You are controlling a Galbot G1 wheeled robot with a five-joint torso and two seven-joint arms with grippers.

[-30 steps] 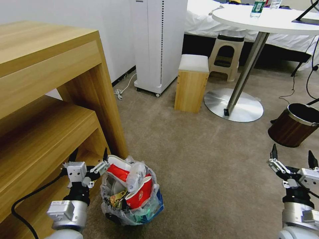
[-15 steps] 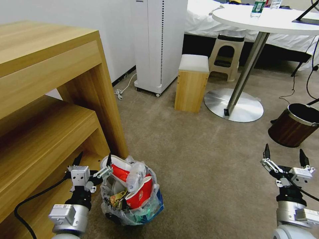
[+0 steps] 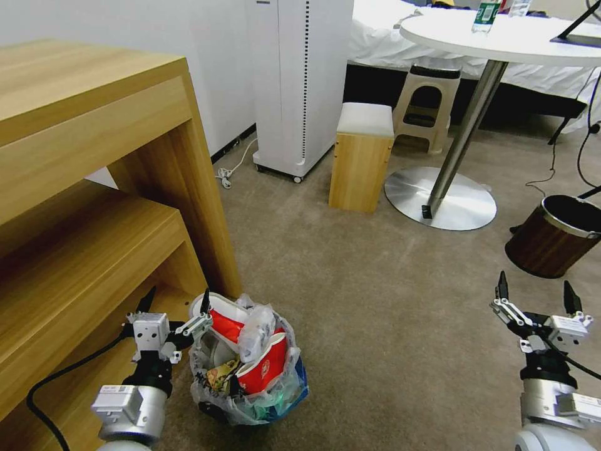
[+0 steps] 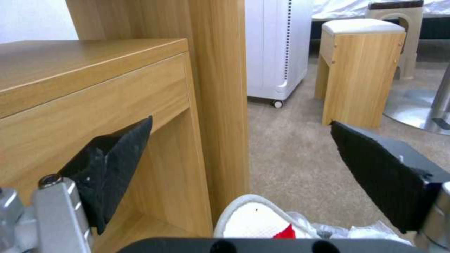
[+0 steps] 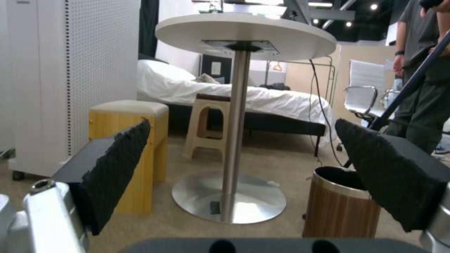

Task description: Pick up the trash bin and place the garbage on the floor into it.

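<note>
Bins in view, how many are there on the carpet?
2: the trash bin, stuffed with garbage, beside the left gripper near the wooden shelf; the brown wood-grain bin ahead of the right gripper.

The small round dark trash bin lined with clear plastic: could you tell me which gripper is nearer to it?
Left. The left gripper is open right beside the trash bin, by its rim. The right gripper is open, far across the carpet.

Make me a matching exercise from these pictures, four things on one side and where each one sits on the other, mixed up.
1. trash bin
2. wood-grain bin
3. green bottle
4. left gripper

A. on the round white table
B. open, beside the trash bin's rim
C. on the carpet by the wooden shelf, full of litter
D. right of the table's base

Pairs: 1-C, 2-D, 3-A, 4-B
</note>
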